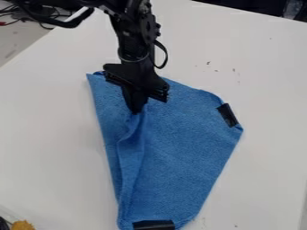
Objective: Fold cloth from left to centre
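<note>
Blue, soft-looking cloth [180, 148] lies on the white desk [48, 134], a raised ridge [135, 143] running lengthwise along its left part. At the near end, a black rectangular strip [154, 225] sits on the cloth's edge; if it holds fast while the fold is drawn inward, the fabric would probably pucker or twist there. Farther up, the ridge is narrow and uneven; let go too soon, it could slump into a loose wrinkle rather than a fold. A second black rectangular strip [228, 115] lies at the right edge; if the cloth is poorly anchored there, a sideways pull could slide the whole piece. The black two-finger pincer [137, 109] points down over the upper left part, its tips together and apparently clamped on the ridge's far end; a shallow pinch might slip. Beyond, the black robot arm [133, 42] descends steeply from the top edge.
</note>
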Controlling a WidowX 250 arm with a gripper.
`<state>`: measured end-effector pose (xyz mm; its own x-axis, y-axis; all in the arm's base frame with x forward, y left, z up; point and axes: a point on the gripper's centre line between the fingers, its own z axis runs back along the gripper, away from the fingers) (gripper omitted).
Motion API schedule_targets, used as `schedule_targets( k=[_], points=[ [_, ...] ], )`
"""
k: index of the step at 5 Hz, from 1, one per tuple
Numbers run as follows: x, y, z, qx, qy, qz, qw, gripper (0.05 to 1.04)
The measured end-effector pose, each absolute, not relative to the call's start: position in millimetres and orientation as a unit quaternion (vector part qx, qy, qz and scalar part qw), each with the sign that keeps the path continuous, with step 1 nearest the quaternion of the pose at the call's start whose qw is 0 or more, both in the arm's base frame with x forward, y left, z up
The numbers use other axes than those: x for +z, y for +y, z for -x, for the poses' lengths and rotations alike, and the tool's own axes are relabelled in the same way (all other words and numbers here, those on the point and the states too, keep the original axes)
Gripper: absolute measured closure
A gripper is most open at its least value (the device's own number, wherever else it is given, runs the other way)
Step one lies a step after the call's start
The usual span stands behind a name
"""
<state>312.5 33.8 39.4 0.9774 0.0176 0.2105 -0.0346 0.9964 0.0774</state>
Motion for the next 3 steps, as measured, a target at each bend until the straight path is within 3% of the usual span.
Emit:
schedule_targets(
  k=[2,3],
  points=[
    [22.3,26.4,-316.3,0.027,-0.136,0.005,0.990,0.992],
    [22.9,23.7,-319.7,0.034,-0.147,0.017,0.988,0.826]
  ],
)
